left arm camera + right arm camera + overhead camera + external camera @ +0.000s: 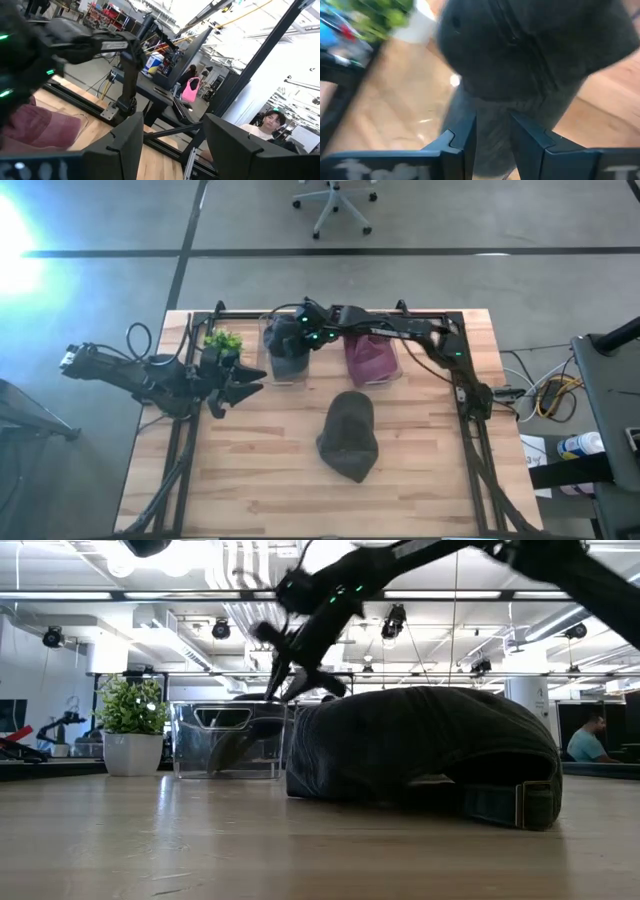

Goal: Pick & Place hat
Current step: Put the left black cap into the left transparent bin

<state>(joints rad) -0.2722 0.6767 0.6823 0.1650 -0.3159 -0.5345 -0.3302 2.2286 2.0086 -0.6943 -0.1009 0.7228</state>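
A dark denim cap [348,435] [420,745] lies on the table's middle, crown up, its strap toward the near edge. A dark grey hat [288,362] [530,45] sits in a clear bin [271,377] [190,740] at the far side. My right gripper [292,340] [303,688] [492,132] is over that bin, pointing down, its fingers a little apart at the grey hat. My left gripper [240,385] [172,125] waits open at the table's left, holding nothing. My right gripper comes at the grey hat's crown [490,85] from above, fingers pointing down into the bin. I cannot tell whether the fingers touch the cloth.
A second clear bin with a maroon hat [368,360] [35,127] stands right of the first. A small potted plant [222,340] [132,725] stands left of the bins. Black frame rails [470,430] run along the table's sides. People sit in the room beyond the table.
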